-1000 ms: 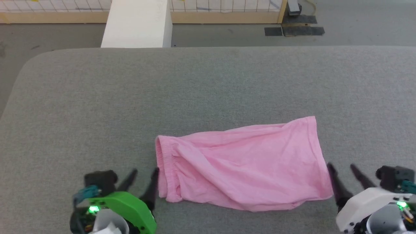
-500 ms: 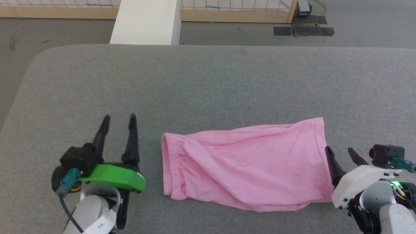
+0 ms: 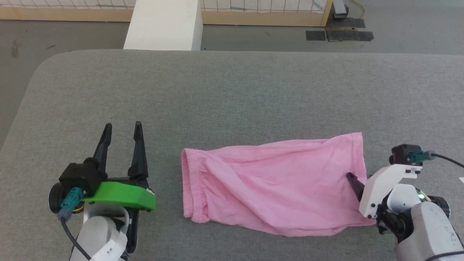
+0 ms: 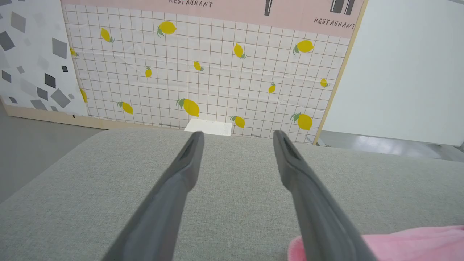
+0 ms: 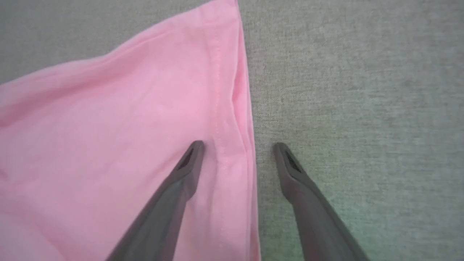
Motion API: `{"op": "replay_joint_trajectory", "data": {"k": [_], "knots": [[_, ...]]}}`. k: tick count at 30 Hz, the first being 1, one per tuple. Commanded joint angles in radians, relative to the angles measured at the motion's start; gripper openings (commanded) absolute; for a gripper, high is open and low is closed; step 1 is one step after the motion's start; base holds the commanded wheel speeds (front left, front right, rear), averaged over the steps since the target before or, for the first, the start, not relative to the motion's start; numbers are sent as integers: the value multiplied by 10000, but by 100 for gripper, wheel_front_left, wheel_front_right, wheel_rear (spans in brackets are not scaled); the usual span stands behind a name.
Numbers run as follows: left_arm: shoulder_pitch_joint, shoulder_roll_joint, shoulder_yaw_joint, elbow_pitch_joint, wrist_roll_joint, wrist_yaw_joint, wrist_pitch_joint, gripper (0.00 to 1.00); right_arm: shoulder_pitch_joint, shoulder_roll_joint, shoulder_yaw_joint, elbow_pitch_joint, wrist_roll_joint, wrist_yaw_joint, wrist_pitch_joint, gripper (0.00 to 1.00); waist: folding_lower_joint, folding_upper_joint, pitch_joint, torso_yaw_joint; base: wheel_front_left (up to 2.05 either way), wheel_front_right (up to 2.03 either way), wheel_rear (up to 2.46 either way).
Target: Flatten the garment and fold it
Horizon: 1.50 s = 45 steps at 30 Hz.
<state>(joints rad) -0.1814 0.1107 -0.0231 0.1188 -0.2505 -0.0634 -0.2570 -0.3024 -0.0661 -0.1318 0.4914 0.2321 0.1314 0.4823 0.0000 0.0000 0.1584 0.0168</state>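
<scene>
We see our left gripper (image 3: 122,125) with its two dark fingers spread wide and nothing between them. It sits over the grey padded table (image 3: 232,90). The garment (image 3: 272,185) lies to its inner side, apart from it, with a strip of bare cloth-covered top between the fingers and the gathered waistband (image 3: 188,188). In the left wrist view a pink corner shows low beside one finger. Ahead of this claw's fingertips the table runs bare up to its far edge. Beyond that edge stand a white block (image 3: 163,25) and a tiled wall with lemons (image 4: 217,72). On the claw's outer side the top curves away at a rounded corner (image 3: 43,65) and drops to grey floor (image 3: 14,90).

Our right gripper (image 5: 238,144) is also spread wide and grips nothing. It straddles the stitched leg hem (image 5: 217,90). One finger hangs over pink cloth and the other over bare table just outside the hem's edge. We cannot tell whether either tip touches. The pink shorts stretch away from this claw toward the left one, lying wrinkled, with a long diagonal fold across the middle. The near edge of the shorts bulges unevenly. Ahead of this claw, past the hem's far corner, the table is open. On the floor beyond the far edge lie dark mats (image 3: 339,35).
</scene>
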Motion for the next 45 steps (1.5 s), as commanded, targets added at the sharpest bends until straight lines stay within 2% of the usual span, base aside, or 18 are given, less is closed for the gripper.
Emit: {"op": "replay_joint_trajectory", "data": {"k": [1,2,3,8,14,19,24,26,27,31,36,39,42,43,44,45], "knots": [[50,-88,72,16,198,-92,-46,100,126,158,258,298,211,-7,323,37,0,0,-6,42,0,0,0],[61,-141,125,21,253,-137,-46,100,134,158,366,273,317,-7,398,10,0,0,-4,61,0,0,0],[71,-180,167,25,291,-171,-46,100,148,158,413,233,364,-7,407,0,0,0,-3,70,0,0,0],[134,-338,360,75,444,-339,-46,100,302,158,286,-172,219,-7,102,0,0,0,-39,66,0,0,0],[167,-434,476,143,578,-475,-47,100,598,158,-947,-1091,-649,-7,-308,0,0,0,-100,15,0,0,0],[173,-488,541,152,640,-539,-47,100,894,158,-2137,-2313,-1800,-7,-235,0,0,0,-69,-51,0,0,0],[147,-527,525,215,689,-580,-47,100,1206,158,-2263,-3359,-2263,-7,196,0,0,0,-54,-63,0,0,0],[134,-539,511,232,702,-594,-47,100,1342,158,-1961,-3896,-2176,-7,419,0,0,0,-52,-58,0,0,0],[121,-555,481,273,715,-612,-47,100,1521,158,-1169,-4816,-1751,-7,832,0,0,0,-50,-35,0,0,0],[96,-570,434,322,717,-629,-47,100,1787,158,188,-6295,-1351,-7,1577,0,0,0,-54,31,0,0,0],[45,-581,395,349,704,-644,-47,100,1706,158,2168,-7383,-1356,-7,2319,0,0,0,0,125,0,0,0],[-28,-588,374,356,658,-651,-47,100,1356,136,3277,-7299,-1326,-7,2551,0,0,0,85,203,0,0,0],[-117,-593,301,381,621,-656,-47,100,946,140,4262,-6721,-1253,-7,2658,0,0,0,186,312,0,0,0],[-150,-595,266,387,610,-658,-47,100,814,142,4576,-6445,-1165,-7,2655,0,0,0,226,352,0,0,0],[-215,-599,182,418,568,-661,-47,100,476,147,5285,-5629,-1019,-7,2562,0,0,0,310,463,0,0,0],[-233,-600,160,429,552,-662,-47,100,375,149,5488,-5308,-937,-7,2510,0,0,0,335,503,0,0,0]]}}
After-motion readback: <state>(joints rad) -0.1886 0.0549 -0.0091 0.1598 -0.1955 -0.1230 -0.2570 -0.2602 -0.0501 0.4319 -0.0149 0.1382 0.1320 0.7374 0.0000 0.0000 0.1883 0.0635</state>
